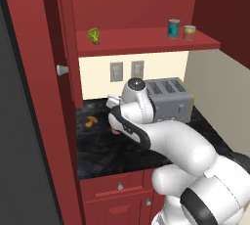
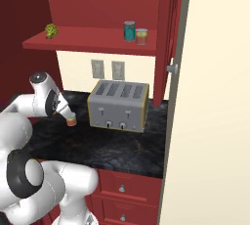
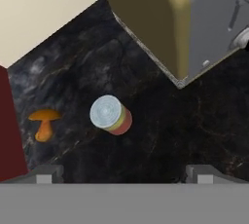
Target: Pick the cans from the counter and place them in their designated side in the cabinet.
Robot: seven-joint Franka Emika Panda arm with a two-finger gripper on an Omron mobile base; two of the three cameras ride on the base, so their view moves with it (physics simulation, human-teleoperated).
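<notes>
A red-and-yellow-labelled can [image 3: 111, 115] with a silvery top stands upright on the black marbled counter [image 3: 160, 130], left of the toaster. My gripper [image 3: 125, 177] hangs open above it, fingers spread wide and nothing between them. From the right base view the same can [image 2: 71, 120] sits just under my hand. On the cabinet's red shelf board [image 1: 141, 40] stand a teal can [image 1: 173, 28] and a second red-and-yellow can [image 1: 189, 33], side by side at its right end. They also appear as teal can [image 2: 129, 31] and red-and-yellow can [image 2: 141, 36].
A grey toaster [image 2: 118, 105] fills the back of the counter. An orange curved item [image 3: 44, 122] lies left of the can. A green leafy lump [image 1: 93, 34] sits at the shelf's left end. An open cabinet door [image 1: 63, 48] stands left; red drawers [image 1: 120, 186] lie below.
</notes>
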